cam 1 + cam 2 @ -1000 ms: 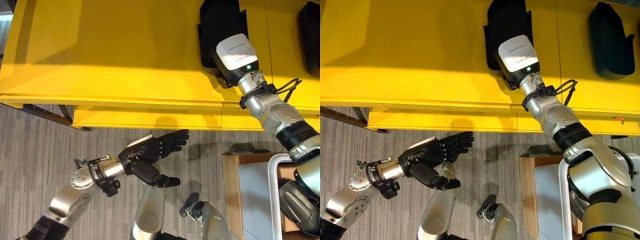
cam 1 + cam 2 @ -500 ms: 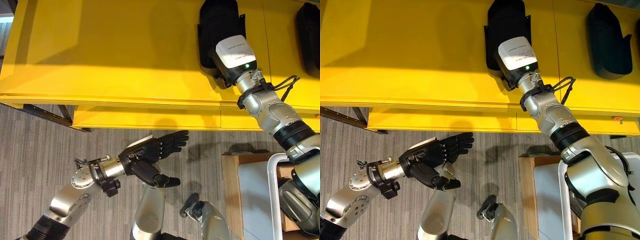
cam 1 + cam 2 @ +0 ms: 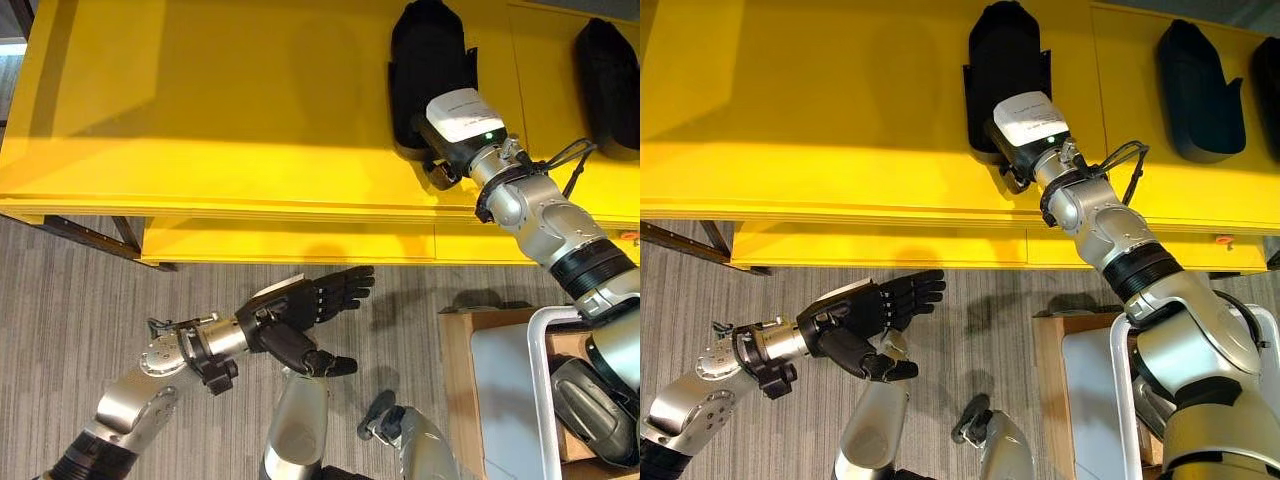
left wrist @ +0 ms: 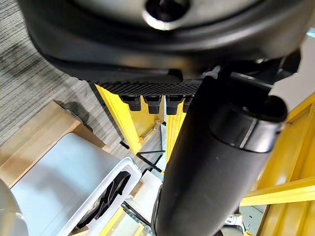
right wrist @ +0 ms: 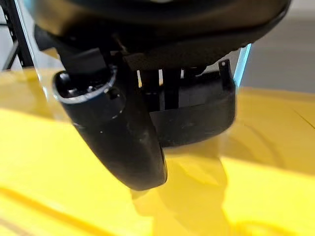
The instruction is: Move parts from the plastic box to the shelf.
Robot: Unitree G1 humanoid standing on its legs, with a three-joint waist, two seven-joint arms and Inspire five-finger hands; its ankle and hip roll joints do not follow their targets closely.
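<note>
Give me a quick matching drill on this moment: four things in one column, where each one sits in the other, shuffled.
Things:
1. left hand
2. right hand
3. white plastic box
4. second black moulded part

Places:
A. far right on the yellow shelf
B. at the near black moulded part
C. open above grey floor
D. on wooden stand, lower right

Pairs: 1-C, 2-B, 3-D, 4-A

I see grey wood-grain flooring point(image 3: 70, 300) under the yellow furniture, a bright band of light across its top, and a light wooden board point(image 3: 458, 370) at lower right.
</note>
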